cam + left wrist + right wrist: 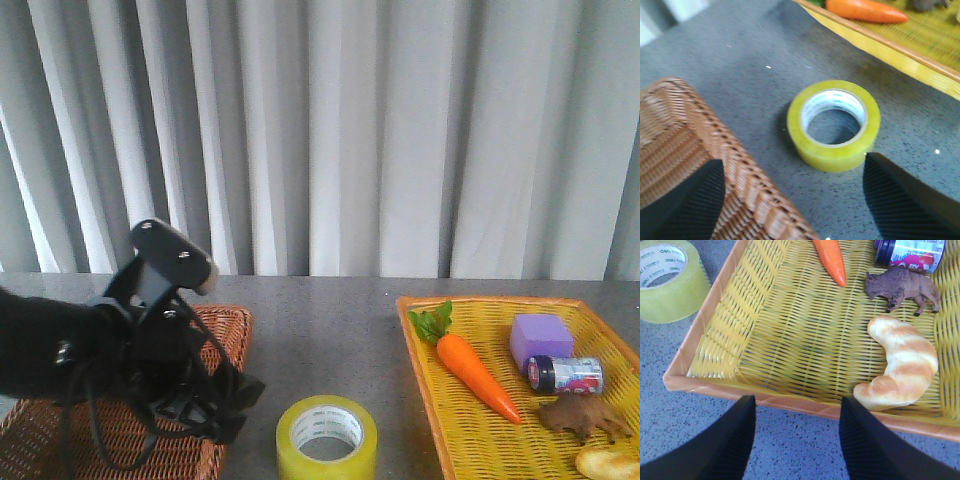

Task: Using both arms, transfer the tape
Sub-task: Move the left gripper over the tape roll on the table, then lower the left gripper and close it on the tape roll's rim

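Tape: roll of translucent yellow tape (327, 437) lying flat on the grey table (330, 320), hole facing up, white printed core showing; it sits between the two baskets, nearer the front edge, touching neither.
Left gripper: left gripper (790, 200) hangs above the table just beside the tape, at the corner of the brown basket; its two black ribbed fingers (687, 200) are spread wide apart with nothing between them, and the roll lies a little ahead of the gap.
Left arm: black left arm (120, 350) reaches in from the left of the front view, loose black cables looping under it, a grey-silver cap on top.
Right gripper: right gripper (795, 440) shows only in its own wrist view, poised over the table just outside the near rim of the yellow basket; its fingers (725, 445) stand apart and empty.
Brown basket: woven brown wicker basket (225, 335) on the left, partly hidden by the left arm.
Yellow basket: yellow woven tray (450, 420) with an orange rim on the right, just beside the tape.
Inside the yellow basket: carrot (470, 372) with green leaves, purple block (541, 340), small can (566, 374) on its side, brown bison figure (902, 287), croissant (900, 362).
Backdrop: pale grey curtain (330, 130) behind the table.
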{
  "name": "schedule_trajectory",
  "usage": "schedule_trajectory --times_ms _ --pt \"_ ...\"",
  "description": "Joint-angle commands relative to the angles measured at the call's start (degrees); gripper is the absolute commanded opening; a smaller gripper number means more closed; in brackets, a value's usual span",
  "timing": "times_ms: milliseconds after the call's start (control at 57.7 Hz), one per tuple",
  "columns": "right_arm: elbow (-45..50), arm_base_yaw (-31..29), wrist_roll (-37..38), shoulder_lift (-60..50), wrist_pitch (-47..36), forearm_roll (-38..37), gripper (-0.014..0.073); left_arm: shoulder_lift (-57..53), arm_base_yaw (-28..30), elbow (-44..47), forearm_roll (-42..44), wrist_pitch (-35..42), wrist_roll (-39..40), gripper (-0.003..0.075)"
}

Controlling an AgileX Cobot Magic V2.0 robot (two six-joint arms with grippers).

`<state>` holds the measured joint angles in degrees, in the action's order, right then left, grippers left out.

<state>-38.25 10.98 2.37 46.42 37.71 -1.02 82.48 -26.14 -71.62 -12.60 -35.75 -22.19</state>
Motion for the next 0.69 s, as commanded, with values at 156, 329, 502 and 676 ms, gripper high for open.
schedule_trajectory --times_ms 156,329,502,676 --pt "-1.41 -0.37 0.1 -0.39 -3.3 -0.07 0.0372 11.82 -1.3 -16.14 -0.34 -6.37 -0.14 0.0555" --pt "-1.41 -0.37 0.1 -0.39 -3.3 -0.07 0.0372 18.82 -2.03 -23.89 0.77 -9.54 -0.14 0.0555" --pt "-1.41 -0.37 0.1 -0.39 -3.24 -0.07 0.0372 25.57 -2.02 -30.73 1.47 -12.61 -0.08 0.0555" --pt "-1.41 -0.37 0.1 -0.39 -3.24 -0.07 0.0372 31.49 -2.02 -37.17 2.85 -16.7 -0.07 0.0549"
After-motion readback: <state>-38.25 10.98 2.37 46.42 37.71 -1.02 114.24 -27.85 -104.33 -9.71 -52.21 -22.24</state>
